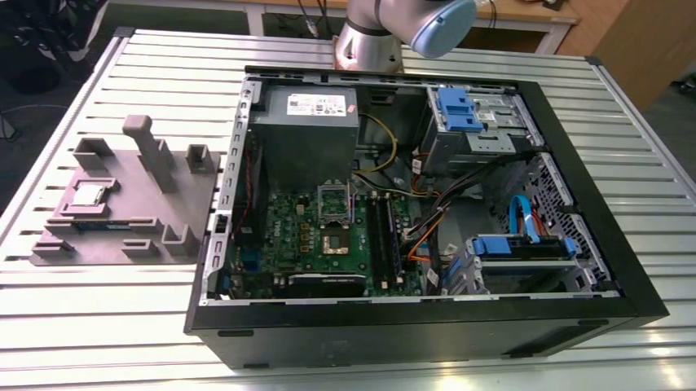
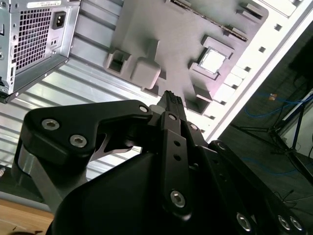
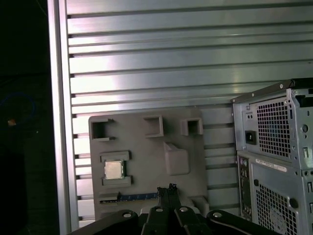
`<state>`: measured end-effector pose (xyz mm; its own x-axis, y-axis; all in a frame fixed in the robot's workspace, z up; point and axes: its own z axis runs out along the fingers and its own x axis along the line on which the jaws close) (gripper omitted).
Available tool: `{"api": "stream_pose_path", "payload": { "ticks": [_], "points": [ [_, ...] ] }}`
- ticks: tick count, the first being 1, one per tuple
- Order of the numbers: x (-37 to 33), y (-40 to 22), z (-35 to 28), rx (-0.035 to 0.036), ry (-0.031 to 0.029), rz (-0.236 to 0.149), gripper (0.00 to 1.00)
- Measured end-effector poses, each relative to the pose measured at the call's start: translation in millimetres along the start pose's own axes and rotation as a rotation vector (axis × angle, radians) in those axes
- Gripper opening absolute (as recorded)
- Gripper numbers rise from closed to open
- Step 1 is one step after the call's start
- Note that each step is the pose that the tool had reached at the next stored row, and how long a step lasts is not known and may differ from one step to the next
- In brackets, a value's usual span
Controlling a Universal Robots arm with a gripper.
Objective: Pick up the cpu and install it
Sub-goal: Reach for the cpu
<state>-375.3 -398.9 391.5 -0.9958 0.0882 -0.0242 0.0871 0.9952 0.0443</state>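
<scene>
The cpu (image 1: 90, 194) is a small silver square lying flat in a recess of the grey holder plate (image 1: 130, 220), on the table at the exterior view's left. Both wrist views show the cpu (image 2: 213, 60) (image 3: 113, 170) from well above. My gripper (image 2: 170, 97) (image 3: 166, 188) hangs high over the holder plate, clear of the cpu, with its black fingertips pressed together and nothing between them. The open computer case (image 1: 425, 212) holds a green motherboard whose dark socket (image 1: 332, 242) lies bare, its metal frame (image 1: 332, 204) flipped up.
The holder plate has raised blocks and a tall post (image 1: 147, 151) beside the cpu recess. A grey power supply box (image 1: 306, 122), blue drive brackets (image 1: 457, 110) and loose cables (image 1: 435, 220) crowd the case. The case's rear wall (image 3: 274, 156) stands close to the plate.
</scene>
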Motion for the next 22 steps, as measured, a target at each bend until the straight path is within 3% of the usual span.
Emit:
{"api": "stream_pose_path", "payload": {
  "ticks": [22],
  "points": [
    [6.5,-0.6,-0.2,0.0001,-0.0001,0.002,0.10]
  ]
}}
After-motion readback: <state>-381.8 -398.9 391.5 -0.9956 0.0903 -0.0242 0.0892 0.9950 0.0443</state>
